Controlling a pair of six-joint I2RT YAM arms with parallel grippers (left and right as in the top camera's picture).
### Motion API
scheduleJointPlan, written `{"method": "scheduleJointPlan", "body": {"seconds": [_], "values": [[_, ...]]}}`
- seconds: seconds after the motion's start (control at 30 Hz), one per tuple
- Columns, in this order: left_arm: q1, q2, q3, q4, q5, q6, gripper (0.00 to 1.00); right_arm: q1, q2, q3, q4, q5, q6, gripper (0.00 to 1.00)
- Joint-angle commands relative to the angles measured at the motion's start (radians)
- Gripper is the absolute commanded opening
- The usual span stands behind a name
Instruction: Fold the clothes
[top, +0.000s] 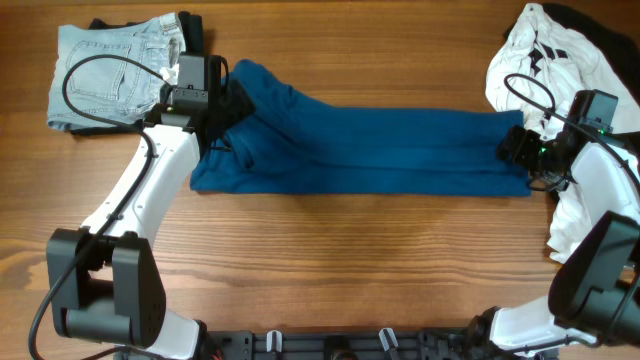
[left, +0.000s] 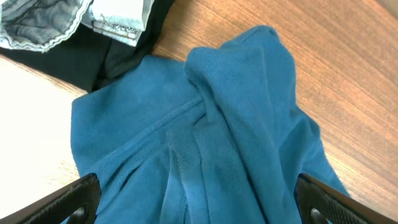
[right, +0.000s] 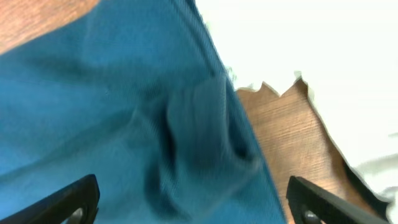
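A deep-blue garment (top: 360, 145) lies stretched in a long band across the middle of the table. My left gripper (top: 228, 110) is open over its bunched left end (left: 211, 143), fingers spread either side of the cloth. My right gripper (top: 518, 148) is open over its right end (right: 155, 124), near the edge. Light-blue denim shorts (top: 110, 70) lie at the far left, and show in the left wrist view (left: 50, 18). A white garment with black marks (top: 555, 60) lies at the far right, and shows in the right wrist view (right: 323, 56).
A black garment (top: 195, 30) lies under the shorts and shows in the left wrist view (left: 93, 56). Dark cloth (top: 610, 35) lies behind the white garment. The wooden table (top: 350, 260) stretches in front of the blue garment.
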Motion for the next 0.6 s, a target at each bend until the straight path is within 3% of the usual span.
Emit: {"method": "scheduleJointPlan", "body": {"seconds": [0.0,0.17,0.3,0.43,0.47,0.53,0.57], "values": [[0.007,0.002,0.019,-0.01,-0.013,0.03,1.0,0.001,0.096,-0.003,0.045,0.027,-0.054,0.92],[0.007,0.002,0.019,-0.028,-0.013,0.03,1.0,0.001,0.177,-0.003,0.07,0.022,-0.057,0.84],[0.007,0.002,0.019,-0.035,-0.013,0.029,1.0,0.001,0.218,-0.005,0.074,-0.095,-0.076,0.62],[0.007,0.002,0.019,-0.035,-0.013,0.029,1.0,0.002,0.241,-0.005,0.076,-0.23,-0.075,0.51],[0.007,0.002,0.019,-0.035,-0.013,0.029,0.99,0.002,0.242,-0.005,0.079,-0.24,-0.065,0.43],[0.007,0.002,0.019,-0.035,-0.013,0.029,0.99,-0.002,0.242,-0.005,0.092,-0.24,-0.02,0.1],[0.007,0.002,0.019,-0.036,-0.013,0.029,1.0,-0.008,0.242,-0.005,0.108,-0.24,0.0,0.04]]}}
